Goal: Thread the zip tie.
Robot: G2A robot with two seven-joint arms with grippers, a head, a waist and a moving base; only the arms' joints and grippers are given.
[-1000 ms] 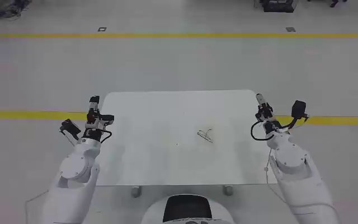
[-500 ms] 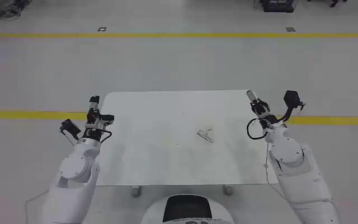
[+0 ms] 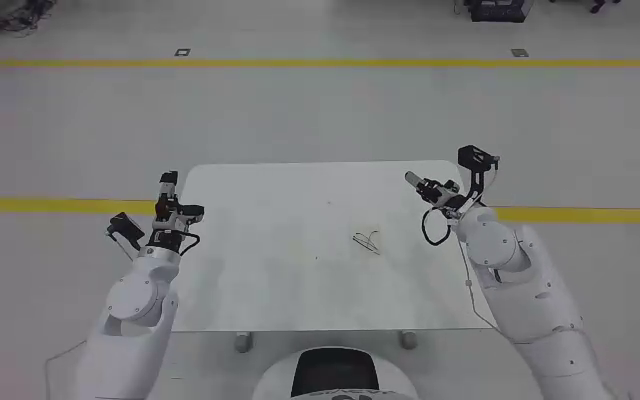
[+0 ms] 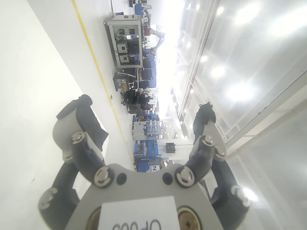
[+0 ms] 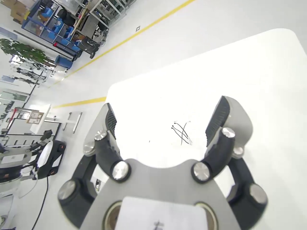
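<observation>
While zip ties (image 3: 367, 241) lie on the table (image 3: 260, 270), left hand (image 3: 168, 179) and right hand (image 3: 412, 179) hang released.

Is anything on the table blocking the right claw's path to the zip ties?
Nothing visible does. The open right claw hangs over the far right part of the table; only bare tabletop lies between it and the small crossed pile of zip ties.
</observation>
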